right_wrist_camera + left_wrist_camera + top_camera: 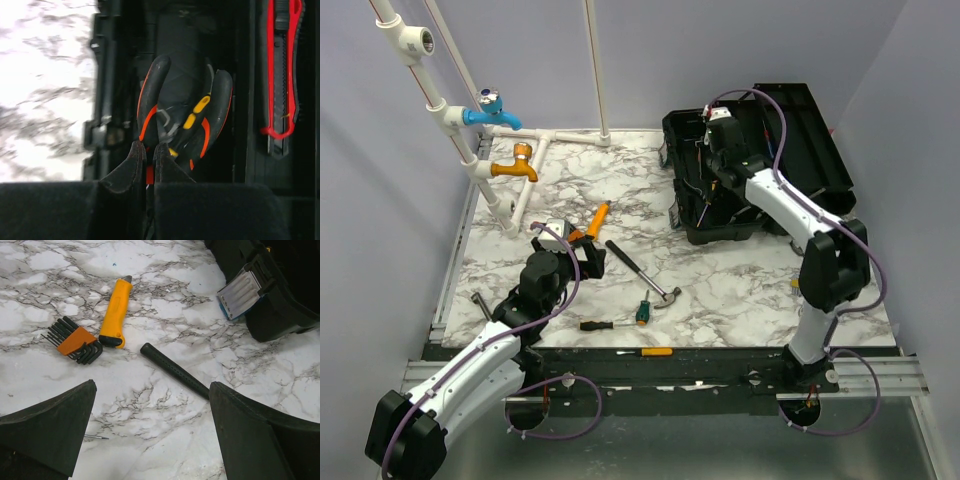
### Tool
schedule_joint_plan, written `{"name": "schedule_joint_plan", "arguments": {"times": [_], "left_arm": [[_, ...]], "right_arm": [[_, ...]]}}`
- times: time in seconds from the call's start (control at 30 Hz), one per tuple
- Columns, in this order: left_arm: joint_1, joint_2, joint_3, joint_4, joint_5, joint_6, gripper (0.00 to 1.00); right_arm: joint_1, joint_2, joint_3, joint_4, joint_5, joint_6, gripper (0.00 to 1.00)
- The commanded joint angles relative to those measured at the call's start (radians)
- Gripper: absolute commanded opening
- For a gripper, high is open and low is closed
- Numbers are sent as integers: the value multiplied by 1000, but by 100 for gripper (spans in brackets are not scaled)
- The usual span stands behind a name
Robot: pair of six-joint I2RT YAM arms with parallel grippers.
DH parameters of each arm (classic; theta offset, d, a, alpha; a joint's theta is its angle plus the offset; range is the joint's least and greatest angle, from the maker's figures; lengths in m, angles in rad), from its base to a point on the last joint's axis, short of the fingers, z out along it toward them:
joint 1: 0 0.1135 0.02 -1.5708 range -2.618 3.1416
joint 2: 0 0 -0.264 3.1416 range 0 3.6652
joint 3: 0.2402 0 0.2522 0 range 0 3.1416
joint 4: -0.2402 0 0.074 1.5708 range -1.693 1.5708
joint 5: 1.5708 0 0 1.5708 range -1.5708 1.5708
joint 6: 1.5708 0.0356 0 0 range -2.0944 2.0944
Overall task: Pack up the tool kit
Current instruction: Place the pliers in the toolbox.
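Observation:
The black toolbox (pixel 820 150) stands open at the back right. My right gripper (pixel 718 135) hangs inside it, shut on black-and-orange pliers (pixel 185 115), whose handles fan out from my fingertips (pixel 149 147). A red utility knife (pixel 282 75) lies in the box (pixel 120 75) beside them. My left gripper (pixel 585 255) hovers open over the marble, nothing between its fingers (pixel 152 390). Ahead of it lie a hammer (pixel 640 270) with a black handle (pixel 172 370), a yellow utility knife (pixel 116 315) and an orange hex-key set (pixel 75 342). The box's latch (pixel 240 292) shows at the right.
A green-handled screwdriver (pixel 645 310), a small black one (pixel 605 324) and a yellow one (pixel 650 352) lie near the front edge. White pipes with a blue tap (pixel 490 115) and an orange tap (pixel 515 168) stand at the back left.

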Motion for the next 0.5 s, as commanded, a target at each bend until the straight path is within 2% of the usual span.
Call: {"name": "schedule_joint_plan", "arguments": {"times": [0.0,0.07,0.13,0.2,0.23,0.3,0.47], "left_arm": [[5,0,14,30,29,12,98],[5,4,14,31,27,12,98],[5,13,17,31,26,12,98],[5,19,20,29,26,14,98],[5,21,22,29,26,14,98],[5,22,22,30,26,14,98],[5,25,22,37,26,14,98]], "right_arm": [[3,153,99,-27,146,-68,1],[3,213,156,-77,222,-76,1],[3,254,207,-130,246,-67,8],[5,256,226,-168,258,-47,43],[7,241,212,-159,250,-44,52],[10,187,149,-100,210,-57,59],[53,64,72,-69,108,-55,62]]}}
